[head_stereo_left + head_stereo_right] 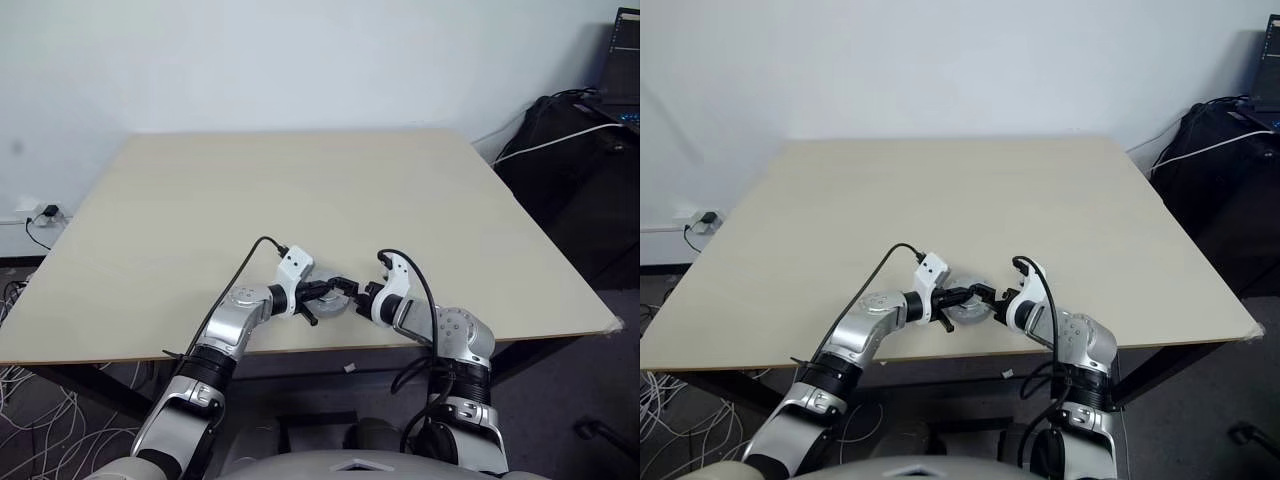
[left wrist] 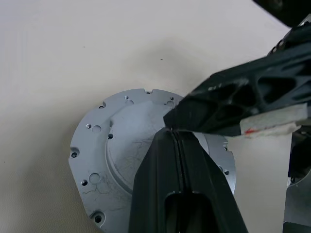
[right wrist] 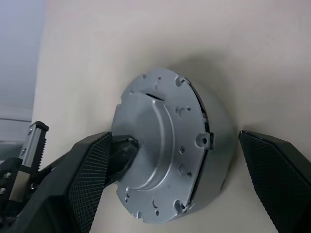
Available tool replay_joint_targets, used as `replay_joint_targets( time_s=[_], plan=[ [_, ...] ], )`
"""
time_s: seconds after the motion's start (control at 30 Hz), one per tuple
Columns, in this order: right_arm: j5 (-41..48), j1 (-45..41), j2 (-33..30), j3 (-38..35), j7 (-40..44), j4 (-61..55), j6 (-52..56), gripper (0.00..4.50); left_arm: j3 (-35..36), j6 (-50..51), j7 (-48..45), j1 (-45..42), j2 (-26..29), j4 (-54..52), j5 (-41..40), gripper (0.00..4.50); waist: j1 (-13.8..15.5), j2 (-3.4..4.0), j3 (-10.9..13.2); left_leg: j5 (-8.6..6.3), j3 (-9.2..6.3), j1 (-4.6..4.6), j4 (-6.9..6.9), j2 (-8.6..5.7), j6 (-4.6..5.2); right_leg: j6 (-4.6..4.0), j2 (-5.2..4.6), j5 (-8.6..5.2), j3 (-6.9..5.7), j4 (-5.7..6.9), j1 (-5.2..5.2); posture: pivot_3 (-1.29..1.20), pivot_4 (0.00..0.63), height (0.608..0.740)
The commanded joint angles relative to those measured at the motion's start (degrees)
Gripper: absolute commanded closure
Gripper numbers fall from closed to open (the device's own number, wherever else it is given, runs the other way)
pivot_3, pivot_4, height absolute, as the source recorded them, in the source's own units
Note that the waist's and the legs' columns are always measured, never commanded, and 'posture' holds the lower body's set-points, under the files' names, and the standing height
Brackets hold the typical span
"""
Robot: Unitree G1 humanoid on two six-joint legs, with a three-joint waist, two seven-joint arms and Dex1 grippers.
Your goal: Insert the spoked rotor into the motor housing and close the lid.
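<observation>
Item one, as I see it from the console: a thin silvery-grey round metal lid (image 3: 163,145) with a raised centre and small holes around its flange, seated on top of a squat round motor housing (image 3: 216,145) whose pale side wall shows beneath it. This assembly rests on a plain beige wooden table (image 1: 330,190), close to the near edge and between the two arms. Item two: my left gripper (image 2: 174,133), two black fingers pressed fully together with nothing between them, their joined tip resting on or just over the raised centre of the lid. Item three: my right gripper (image 3: 175,174), two black ribbed fingers spread wide, one on each side of the assembly and not touching it as far as I can tell. A dark seam shows between the lid's flange and the housing along one side, so I judge the lid to be placed but perhaps not pressed flush. The spoked rotor I cannot account for directly; I take it to be already inside, under the lid. By my reckoning, insertion is done and the lid is on; what is left is seating it fully and withdrawing both grippers.
</observation>
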Motion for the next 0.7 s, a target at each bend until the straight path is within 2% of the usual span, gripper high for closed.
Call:
replay_joint_targets(
  time_s=[0.03, 0.4, 0.7],
  plan=[
    [3.5, -0.1, 0.0, 0.0, 1.9, -0.5, 1.5, 0.02, -0.5, 0.3, -0.2, 0.1, 0.3, -0.5, 0.0, 4.5, 0.0, 0.0, 0.0, 0.0, 0.0, 0.0, 0.0, 0.0, 0.0, 0.0, 0.0, 0.0, 0.0, 0.0, 0.0, 0.0, 0.0, 0.74],
    [10.0, 0.2, -2.2, -0.8, 9.1, 1.7, 3.4, 0.02, -0.5, 0.3, -0.3, 0.4, 0.5, -0.9, 0.0, 4.5, -0.7, 0.02, 0.0, -0.03, 0.0, 0.02, -0.01, 0.08, -0.05, -0.01, 0.07, 0.0, 0.03, 0.03, -0.02, 0.0, 0.0, 0.74],
    [7.9, 0.1, -2.8, -0.3, 9.2, 7.2, -0.9, 0.02, -0.4, 0.8, -0.2, 1.5, 1.2, -2.1, -0.1, 4.5, -1.3, 0.02, 0.0, -0.04, 0.0, 0.08, -0.03, 0.15, -0.07, -0.02, 0.16, 0.0, 0.07, 0.07, -0.02, 0.0, 0.0, 0.74]
  ],
)
